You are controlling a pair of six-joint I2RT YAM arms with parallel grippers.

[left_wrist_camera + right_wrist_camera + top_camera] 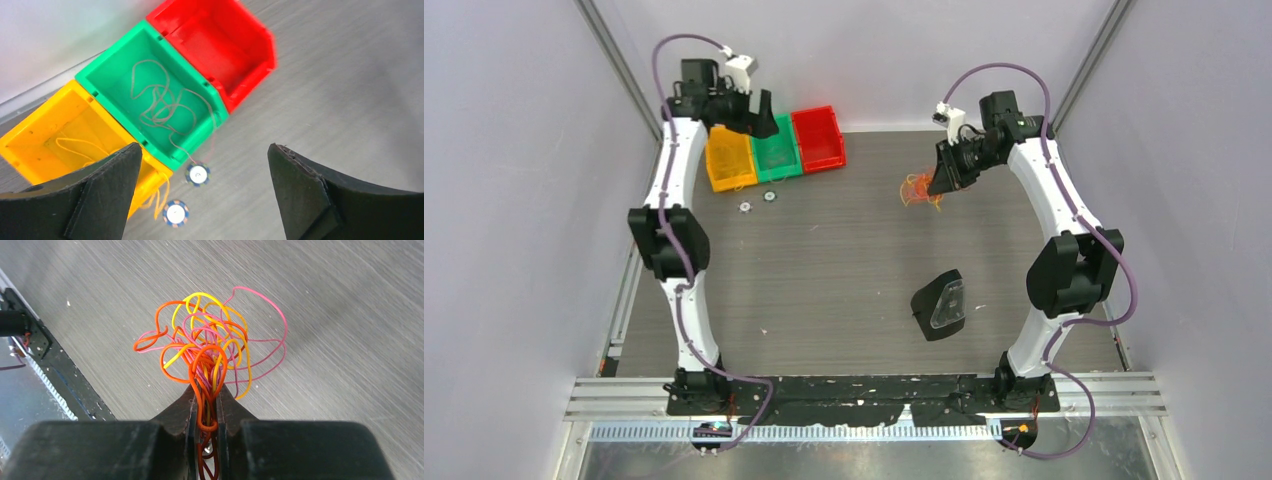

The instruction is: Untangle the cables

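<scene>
We are looking at the cables [210,345], a small tangle of red, orange, yellow and pink strands. They are sitting in the middle of the right wrist view and fanning upward in loose loops. The right claw [206,407] is gripping them, its jaws standing nearly closed with the lower ends of the strands pinched between them. In the overhead view the cables [917,190] are showing right of centre in the upper half, at the tip of the right claw [944,178]. They are hanging over the grey table [824,270], and we cannot tell whether they are touching it.

The left claw [759,115] is hanging in the upper left of the overhead view, above three bins. In its own camera the left claw [204,150] is standing wide apart and holding nothing, its black fingers [100,195] filling the lower corners. Beyond them the yellow bin [35,112], green bin [111,50] and red bin [210,45] are sitting side by side, running from the left edge to the top centre. A thin wire [160,106] is lying coiled in the green bin and trailing over its near wall to a small round disc [198,174] on the table. A yellow wire [75,146] is lying in the yellow bin, with a second disc [175,213] near the first.

Low and right of centre in the overhead view, a black object [939,305] with a clear part is lying on the table, well apart from the cables.
</scene>
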